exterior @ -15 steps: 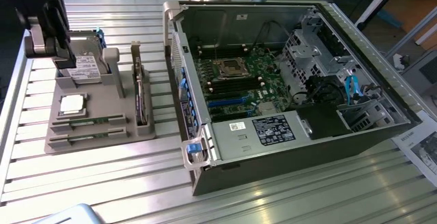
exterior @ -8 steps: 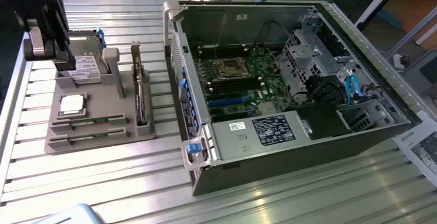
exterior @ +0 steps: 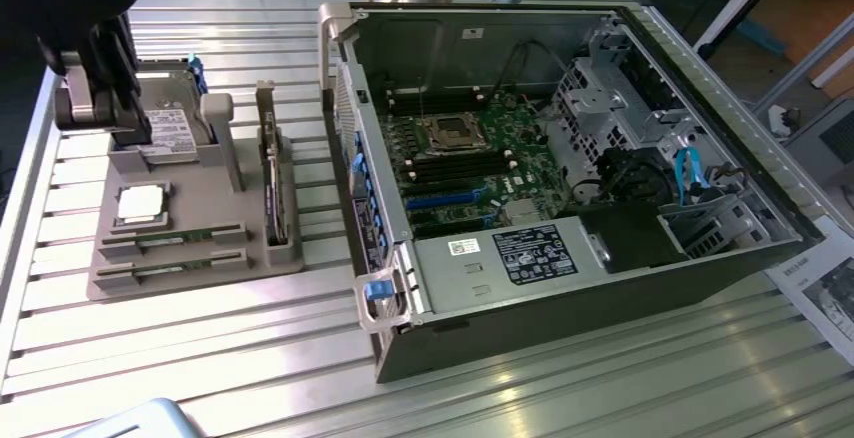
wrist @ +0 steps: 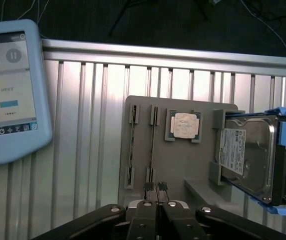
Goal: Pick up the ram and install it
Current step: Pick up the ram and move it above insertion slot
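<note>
Two ram sticks, thin and green, lie edge-up in the slots of a grey holder tray point(exterior: 200, 208) at the exterior view's left. One ram stick point(exterior: 174, 243) point(wrist: 151, 145) sits beside the other point(exterior: 171, 270) point(wrist: 131, 150). My gripper point(exterior: 96, 73) point(wrist: 155, 186) hangs above the tray's far end, over the hard drive side, with its fingertips point(wrist: 148, 187) pressed together and nothing held. It stands apart from both sticks. The open computer case point(exterior: 561, 158) lies at the exterior view's right, its motherboard point(exterior: 467, 173) exposed with dark memory slots.
On the tray also sit a square silver processor point(exterior: 140, 206) point(wrist: 185, 125), a hard drive in a blue frame point(exterior: 167, 123) point(wrist: 250, 155) and an upright dark expansion card point(exterior: 276, 198). A pale blue tablet point(wrist: 8, 90) rests on the slatted metal table point(exterior: 601, 378).
</note>
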Motion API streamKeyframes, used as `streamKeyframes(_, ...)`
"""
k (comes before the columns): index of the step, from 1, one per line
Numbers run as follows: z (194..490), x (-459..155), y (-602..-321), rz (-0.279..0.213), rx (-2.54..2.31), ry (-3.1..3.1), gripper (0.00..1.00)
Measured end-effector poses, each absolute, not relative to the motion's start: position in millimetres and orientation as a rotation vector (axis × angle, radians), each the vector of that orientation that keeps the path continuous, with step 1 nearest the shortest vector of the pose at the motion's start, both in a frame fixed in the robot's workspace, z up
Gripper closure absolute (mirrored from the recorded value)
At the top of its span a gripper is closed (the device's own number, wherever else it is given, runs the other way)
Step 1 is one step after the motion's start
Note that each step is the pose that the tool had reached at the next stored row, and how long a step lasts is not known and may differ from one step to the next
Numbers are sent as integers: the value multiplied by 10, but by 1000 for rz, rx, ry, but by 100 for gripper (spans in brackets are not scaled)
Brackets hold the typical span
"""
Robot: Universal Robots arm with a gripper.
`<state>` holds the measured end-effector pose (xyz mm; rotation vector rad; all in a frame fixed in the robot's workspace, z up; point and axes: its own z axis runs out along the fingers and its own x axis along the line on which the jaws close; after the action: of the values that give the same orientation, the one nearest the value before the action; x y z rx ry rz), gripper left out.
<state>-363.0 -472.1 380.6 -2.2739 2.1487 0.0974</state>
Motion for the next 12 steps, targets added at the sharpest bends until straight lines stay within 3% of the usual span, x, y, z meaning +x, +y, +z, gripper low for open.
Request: streamKeyframes(12,3769,-3634,-4721,97,-2274,2149,90)
